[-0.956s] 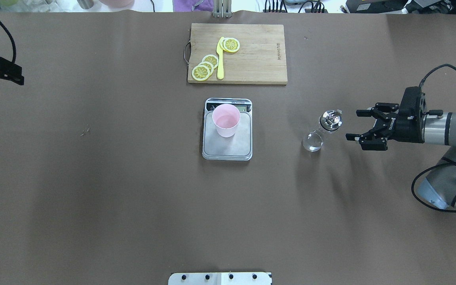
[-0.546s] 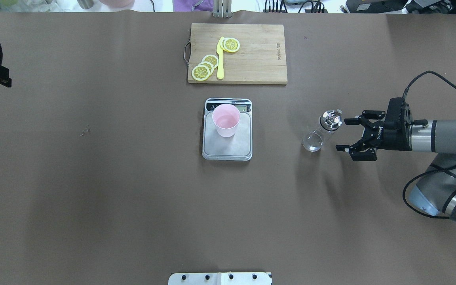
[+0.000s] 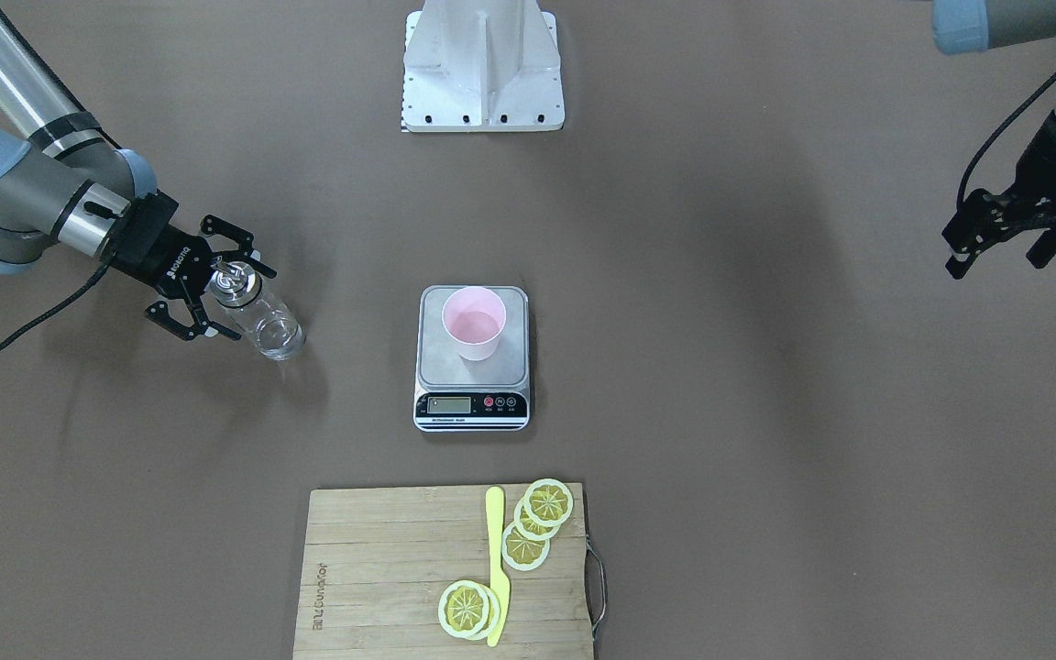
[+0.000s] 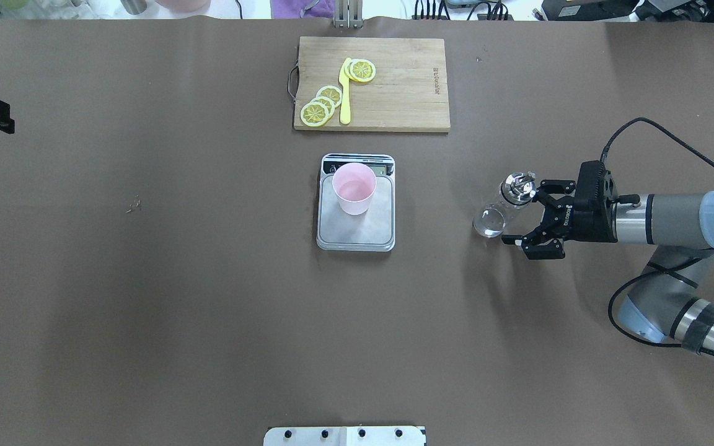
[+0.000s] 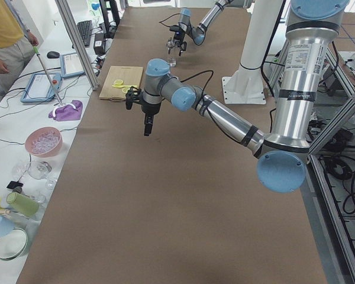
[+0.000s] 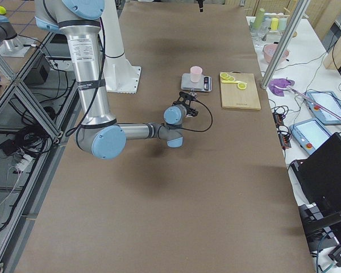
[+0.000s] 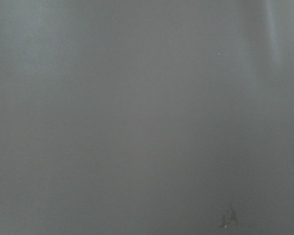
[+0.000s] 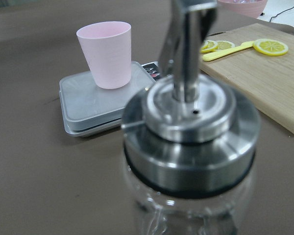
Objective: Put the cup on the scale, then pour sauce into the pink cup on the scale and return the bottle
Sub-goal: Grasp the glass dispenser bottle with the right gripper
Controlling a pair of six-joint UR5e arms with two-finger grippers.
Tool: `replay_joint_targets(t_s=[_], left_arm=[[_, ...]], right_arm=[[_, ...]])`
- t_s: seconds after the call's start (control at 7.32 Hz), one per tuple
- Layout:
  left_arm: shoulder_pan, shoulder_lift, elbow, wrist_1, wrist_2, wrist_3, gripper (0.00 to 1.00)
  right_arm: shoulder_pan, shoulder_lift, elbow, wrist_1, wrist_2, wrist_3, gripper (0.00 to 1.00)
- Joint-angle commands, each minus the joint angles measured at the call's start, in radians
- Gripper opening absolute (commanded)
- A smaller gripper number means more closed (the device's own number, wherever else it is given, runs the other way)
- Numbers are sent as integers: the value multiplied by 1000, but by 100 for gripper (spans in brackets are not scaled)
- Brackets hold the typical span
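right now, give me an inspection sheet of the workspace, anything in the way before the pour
surface: brown table cover, a few small specks on the robot's left half
job's things: cup upright on the scale; bottle upright on the table, apart from the scale, on the robot's right
clutter: cutting board beyond the scale, with lemon slices and a yellow knife
grippers: right gripper open, fingers flanking the bottle's top; left gripper open, empty, off over the table's left part
cables: black cable arching over the right wrist, clear of everything
surroundings: side bench with bowls and cups; a person standing by it
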Motion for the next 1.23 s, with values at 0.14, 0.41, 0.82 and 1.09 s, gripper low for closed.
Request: replay_joint_targets(t_s=[0.14,0.41,0.82,1.09], left_arm=[[-5,0,-6,5,1,-1,98],[-5,0,-6,5,1,-1,98],[-5,0,-2,5,1,-1,98],[-8,0,-15,11,1,-1,98]], right_arm=[[-29,-17,-11,21,-99,7,97],[-72,-9,-11,22,-188,7,97],[-98,0,-11,22,-198,10,87],[-99,3,-6,22,-190,4,16]])
